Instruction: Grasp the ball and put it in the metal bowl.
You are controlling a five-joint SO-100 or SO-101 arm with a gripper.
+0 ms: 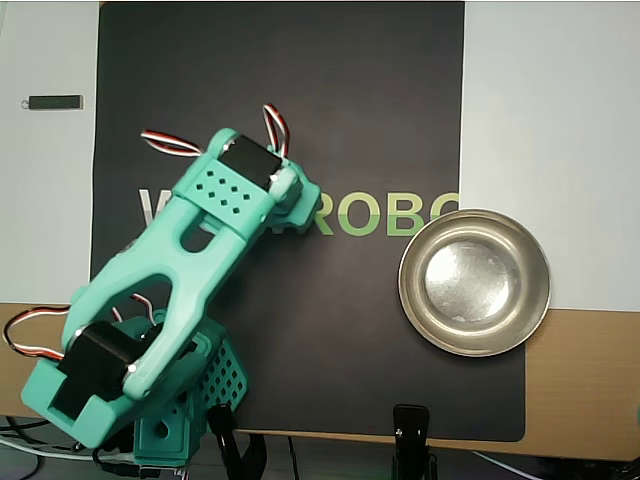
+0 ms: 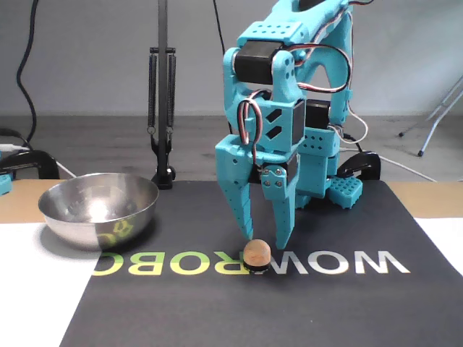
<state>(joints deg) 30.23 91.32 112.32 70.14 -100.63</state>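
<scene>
In the overhead view the arm point(image 1: 190, 270) reaches out over the dark mat point(image 1: 380, 100) and hides both the gripper and the ball, so neither the jaws nor the ball's place can be read here; the bowl point(image 1: 412, 300) sits empty at the right, half on the mat, well apart from the arm. In the fixed view the ball point(image 2: 256, 253) rests on the mat's printed lettering, and the gripper point(image 2: 265, 242) points straight down with its tips just behind and slightly above the ball. The jaws are spread a little wider than the ball and hold nothing; whether a tip touches it I cannot tell. The ball looks small, hard, smooth and light, so it may roll or squirt out; pinch across its widest middle. The bowl point(image 2: 52, 204) stands at the left.
</scene>
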